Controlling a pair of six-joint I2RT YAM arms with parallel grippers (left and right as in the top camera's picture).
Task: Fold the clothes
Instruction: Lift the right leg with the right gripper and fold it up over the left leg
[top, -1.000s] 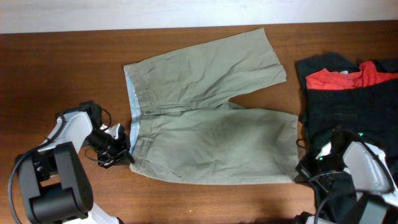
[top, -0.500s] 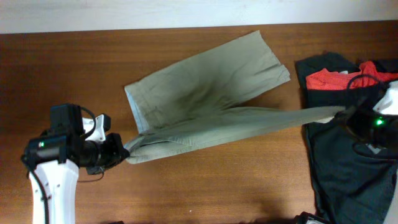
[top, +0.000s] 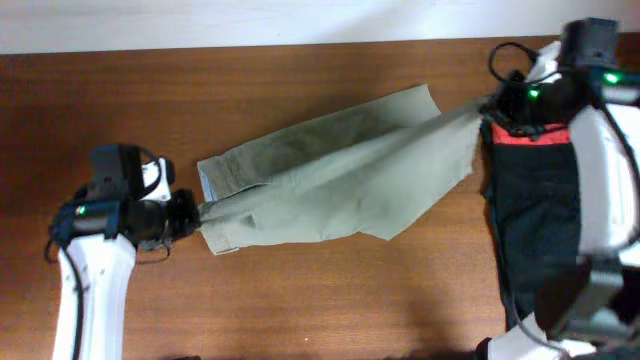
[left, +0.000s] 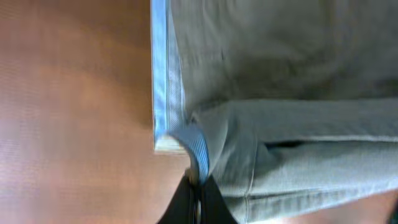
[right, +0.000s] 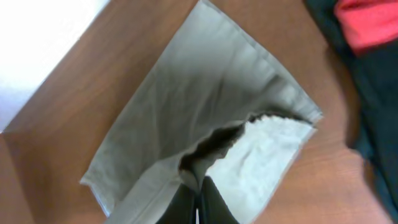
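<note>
The khaki shorts (top: 340, 175) lie across the middle of the wooden table, one leg lifted and drawn over the other. My left gripper (top: 196, 215) is shut on the waistband corner, where the pale blue lining (left: 163, 93) shows in the left wrist view. The black fingers (left: 198, 202) pinch the fabric. My right gripper (top: 482, 108) is shut on the hem of the lifted leg at the far right, held above the table. In the right wrist view its fingers (right: 198, 198) pinch the khaki cloth (right: 205, 93) with the flat leg below.
A pile of black garments (top: 530, 220) with a red-orange one (top: 525, 133) lies at the right side of the table, under my right arm. The pale wall edge (top: 250, 20) runs along the back. Bare wood (top: 330, 290) lies in front.
My right gripper has carried the lower leg's hem up and back toward the far right, laying that leg over the other. My left gripper has held the waistband corner and shifted slightly back.
</note>
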